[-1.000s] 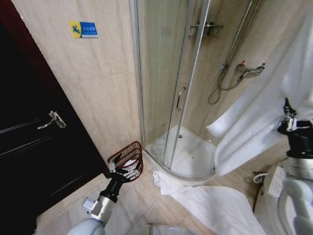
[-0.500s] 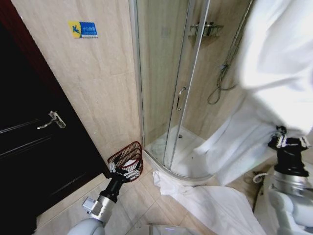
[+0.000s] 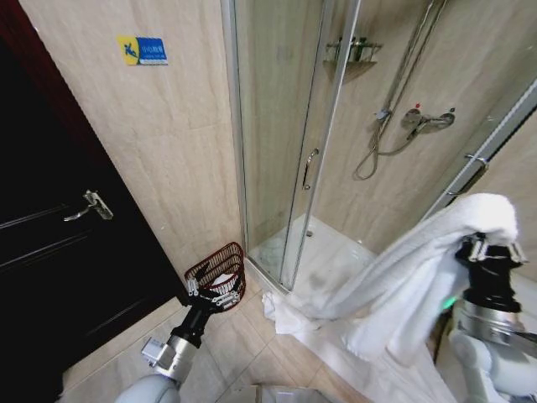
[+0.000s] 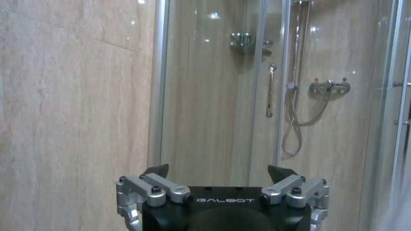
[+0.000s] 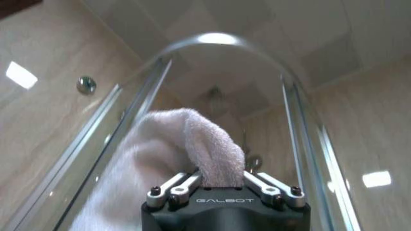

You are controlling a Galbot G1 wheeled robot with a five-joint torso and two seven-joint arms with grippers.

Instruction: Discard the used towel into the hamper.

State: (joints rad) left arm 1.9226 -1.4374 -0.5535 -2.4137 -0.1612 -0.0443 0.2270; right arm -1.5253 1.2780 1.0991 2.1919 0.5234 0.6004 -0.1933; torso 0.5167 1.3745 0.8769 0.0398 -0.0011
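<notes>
The used towel (image 3: 403, 281) is large and white. It drapes over my right gripper (image 3: 491, 246) at the right and trails down to the floor by the shower tray. In the right wrist view that gripper (image 5: 222, 182) is shut on a fold of the towel (image 5: 183, 144). The hamper (image 3: 220, 259), a small reddish-brown wire basket, stands on the floor against the wall beside the shower, with something white inside. My left gripper (image 3: 215, 291) is held level well above the floor, overlapping the hamper only in the head view. It is open, with nothing between its fingers (image 4: 156, 172).
A glass shower enclosure (image 3: 289, 151) with a white tray (image 3: 331, 252) fills the middle. A dark door (image 3: 59, 235) with a lever handle stands at the left. Beige floor tiles (image 3: 243, 353) lie between door, hamper and shower.
The towel, spread high over the right side a moment ago, has dropped and now hangs over the right gripper, which sits lower than a second ago. The left arm has not moved.
</notes>
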